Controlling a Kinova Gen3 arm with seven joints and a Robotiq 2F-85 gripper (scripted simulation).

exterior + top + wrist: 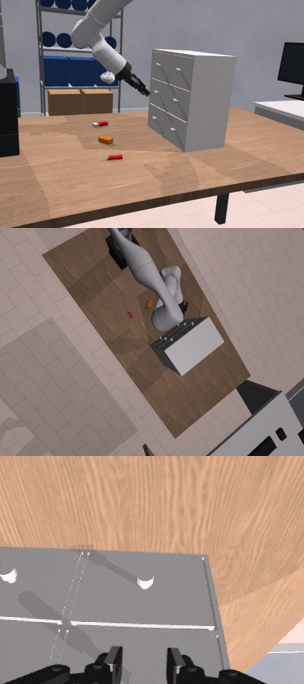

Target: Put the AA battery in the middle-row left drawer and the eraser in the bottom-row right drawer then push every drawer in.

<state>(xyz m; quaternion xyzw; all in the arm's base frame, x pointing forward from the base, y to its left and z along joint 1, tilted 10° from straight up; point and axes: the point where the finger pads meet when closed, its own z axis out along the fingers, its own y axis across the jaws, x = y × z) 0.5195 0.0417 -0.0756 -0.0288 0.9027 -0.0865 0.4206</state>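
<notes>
The small chest [194, 346] [209, 99] stands upright with its drawers all in. My gripper [147, 93] [144, 661] is partly open and empty. Its fingertips are just in front of the knob [156, 92] of the middle row's left drawer, not seen touching it; that knob is out of sight in the wrist view, which shows the bottom-left knob [145, 582]. The AA battery [130, 313] [114, 157], red with a silver end, lies on the table. The red and white eraser [100, 124] lies farther back in the exterior view; the arm hides it in the top view.
An orange block-shaped battery [149, 303] [105, 140] lies between the AA battery and the eraser. The black robot base block [8, 117] stands at the table's other end. The arm reaches over the table in front of the chest. The wooden table [199, 397] extends behind the chest.
</notes>
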